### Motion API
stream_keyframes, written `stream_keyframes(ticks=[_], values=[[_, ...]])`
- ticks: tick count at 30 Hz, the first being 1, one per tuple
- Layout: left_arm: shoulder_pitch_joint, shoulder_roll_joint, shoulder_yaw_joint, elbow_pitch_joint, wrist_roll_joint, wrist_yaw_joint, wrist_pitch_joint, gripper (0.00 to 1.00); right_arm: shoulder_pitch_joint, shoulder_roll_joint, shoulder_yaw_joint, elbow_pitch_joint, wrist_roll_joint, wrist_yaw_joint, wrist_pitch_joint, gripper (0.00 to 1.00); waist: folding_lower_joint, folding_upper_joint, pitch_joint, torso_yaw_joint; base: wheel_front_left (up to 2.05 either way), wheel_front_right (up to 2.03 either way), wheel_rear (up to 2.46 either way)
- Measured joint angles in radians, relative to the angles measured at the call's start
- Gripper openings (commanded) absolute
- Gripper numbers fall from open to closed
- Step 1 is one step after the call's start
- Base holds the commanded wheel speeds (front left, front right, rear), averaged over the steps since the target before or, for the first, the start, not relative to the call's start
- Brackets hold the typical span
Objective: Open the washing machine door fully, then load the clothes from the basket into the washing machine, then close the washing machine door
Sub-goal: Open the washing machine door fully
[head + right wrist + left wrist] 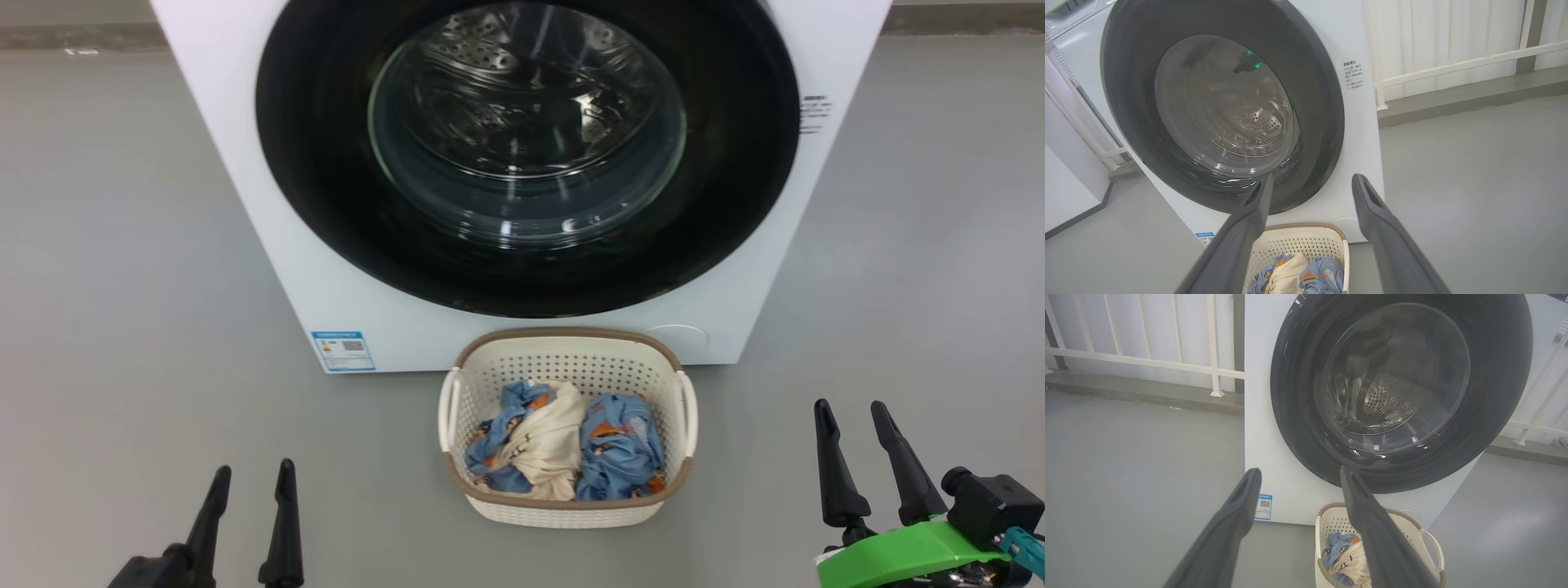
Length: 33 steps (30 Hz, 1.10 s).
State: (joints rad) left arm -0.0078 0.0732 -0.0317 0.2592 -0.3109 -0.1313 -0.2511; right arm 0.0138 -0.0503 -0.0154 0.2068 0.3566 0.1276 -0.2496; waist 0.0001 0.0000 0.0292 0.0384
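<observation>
The door (526, 245) of the washing machine (237, 163) is shut flat against the front. The basket (571, 336) sits on the floor (122, 286) right in front of the machine, below the door, w/ the clothes (563, 445) bunched inside. Both hands hang back from the machine, one either side of the basket: left hand (254, 467) and right hand (849, 406) are each spread wide, holding nothing. First job's the door, I reckon. Can't see a handle or which side hinges, so find the catch edge on the black rim, hook one finger behind it, and pull in an arc, not straight out. Take it all the way round, minding the basket underneath.
</observation>
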Motion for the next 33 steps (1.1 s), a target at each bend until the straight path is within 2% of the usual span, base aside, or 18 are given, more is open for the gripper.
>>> stream_keyframes(ticks=[18,22,33], values=[[-0.042,0.000,-0.006,-0.003,0.000,0.000,0.000,1.00,-0.007,0.002,-0.012,-0.010,0.000,0.000,0.000,1.00,0.0000,0.0000,0.050,-0.006,1.23,1.23,-2.45],[-0.056,-0.001,-0.006,-0.013,-0.029,0.000,0.000,1.00,-0.008,0.004,-0.014,-0.010,0.000,0.000,0.000,1.00,0.0000,0.0000,0.050,-0.006,1.17,1.17,-2.34],[-0.057,0.001,-0.017,-0.021,-0.042,0.000,-0.002,1.00,-0.010,0.004,-0.020,-0.011,0.000,0.000,0.000,1.00,0.0000,0.0000,0.056,0.000,0.63,0.63,-1.25]])
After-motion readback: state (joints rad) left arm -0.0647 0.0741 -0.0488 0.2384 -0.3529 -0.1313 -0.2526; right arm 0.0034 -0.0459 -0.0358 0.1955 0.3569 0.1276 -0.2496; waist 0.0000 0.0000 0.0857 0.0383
